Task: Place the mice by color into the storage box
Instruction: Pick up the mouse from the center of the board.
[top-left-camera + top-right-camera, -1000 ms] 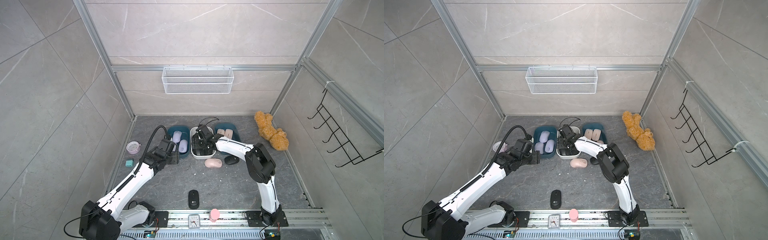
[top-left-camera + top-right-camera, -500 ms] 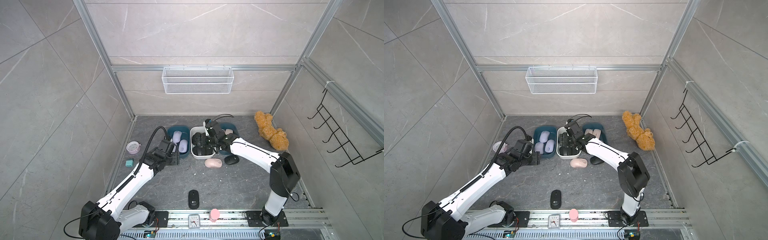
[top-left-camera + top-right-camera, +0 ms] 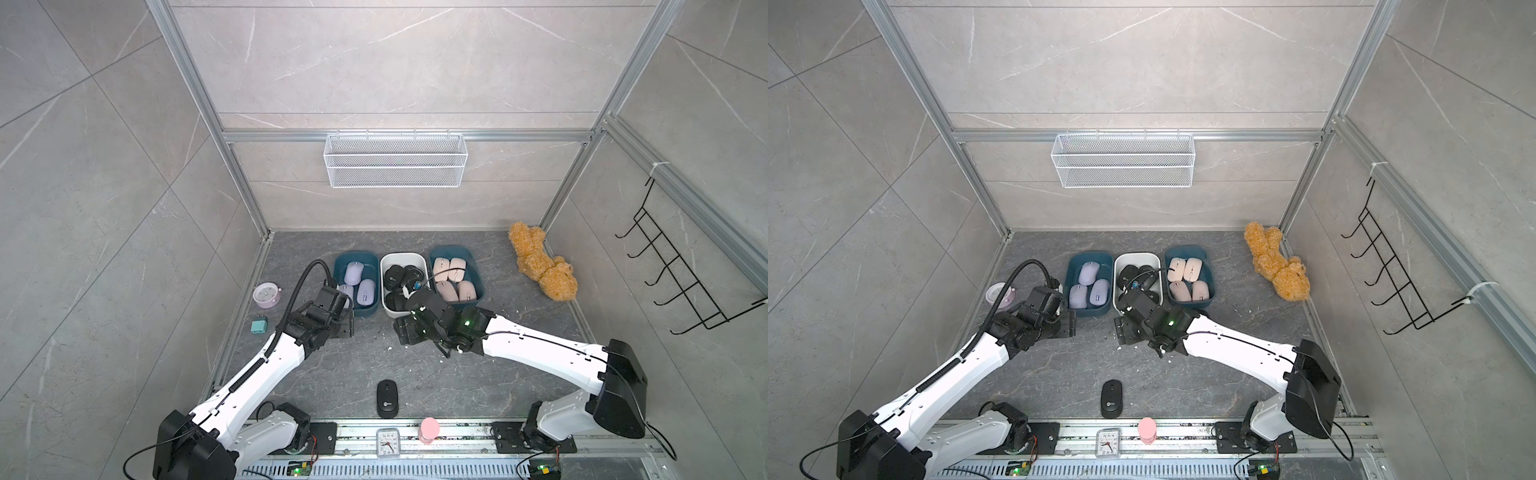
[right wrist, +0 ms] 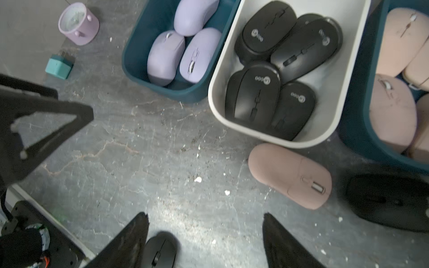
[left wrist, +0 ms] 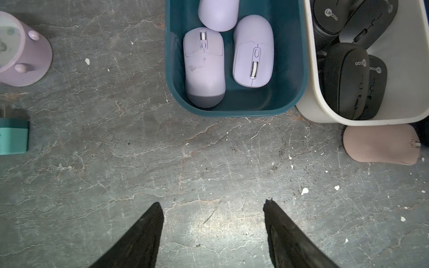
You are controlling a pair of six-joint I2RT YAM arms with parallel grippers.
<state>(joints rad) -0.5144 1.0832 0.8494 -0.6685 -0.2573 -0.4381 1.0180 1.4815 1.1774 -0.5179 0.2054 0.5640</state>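
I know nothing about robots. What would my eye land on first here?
Probably the three bins in a row at the back: purple mice in the left teal bin, black mice in the white bin, pink mice in the right teal bin. The left gripper and right gripper hover before them, open and empty. A fuzzy teddy bear lies in the back right corner.

Right gripper [image 4: 205, 232] spread wide above the floor [image 4: 151, 157] — nothing held; pink mouse [image 4: 290, 176] lies just beside the white bin [image 4: 343, 97].
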